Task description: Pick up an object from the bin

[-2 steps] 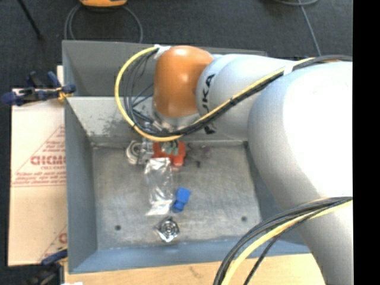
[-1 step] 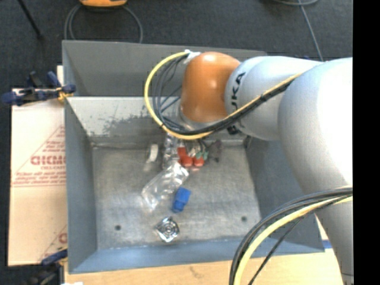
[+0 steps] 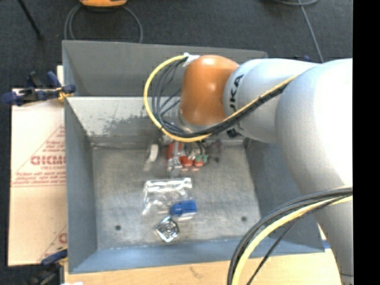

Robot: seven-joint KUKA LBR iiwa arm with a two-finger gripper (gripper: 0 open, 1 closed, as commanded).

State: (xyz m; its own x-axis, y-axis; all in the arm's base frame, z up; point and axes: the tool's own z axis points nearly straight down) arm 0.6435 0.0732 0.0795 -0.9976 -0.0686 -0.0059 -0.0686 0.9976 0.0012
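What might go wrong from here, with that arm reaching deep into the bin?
1. The pincer sits low near the back wall, right at a tight cluster of small red and green pieces. It might catch two at once, or knock them aside and come up with nothing.
2. The crinkled clear packet lies just in front. It looks slippery, so a brush from the arm might shove it around.

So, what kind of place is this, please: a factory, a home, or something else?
Most likely a robotics lab. A KUKA arm reaches into a grey metal bin of small loose things, and cables lie on the dark floor.
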